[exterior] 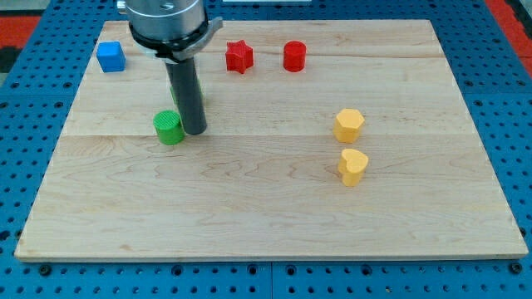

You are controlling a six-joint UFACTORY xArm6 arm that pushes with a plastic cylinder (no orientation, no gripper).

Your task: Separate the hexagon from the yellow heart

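My tip (pixel 195 131) is the lower end of a straight dark rod with a smooth matte surface, hanging from a rounded grey metal housing (pixel 166 21) at the view's top; the rod has no jaws to part or close, and it grips nothing. The tip rests on a pale wooden board (pixel 249 199) made of wide planks with fine lengthwise grain, laid over a blue perforated base (pixel 507 100) dotted with regular holes. Just beside the tip, on its view's-left side and touching or very nearly touching the rod, stands a green cylinder (pixel 169 127) with a ribbed top. A sliver of another green block (pixel 200 93) shows behind the rod, its shape hidden. Well apart from the tip toward the view's right sits the yellow hexagon (pixel 349 124), a chunky faceted block, roughly level with the tip. Just below it in the view, a little lower than the tip, is the yellow heart (pixel 353 166), with a lobed top and a narrowing base; the two yellow blocks are near each other with a narrow strip of wood between them. Above and to the right of the tip lie a red star (pixel 238 56) and, beyond it, a red cylinder (pixel 294 56). Up and to the left of the tip a blue cube (pixel 110 56) sits near the board's corner. Bare wood lies between the tip and the yellow pair. No writing or labels can be read anywhere.
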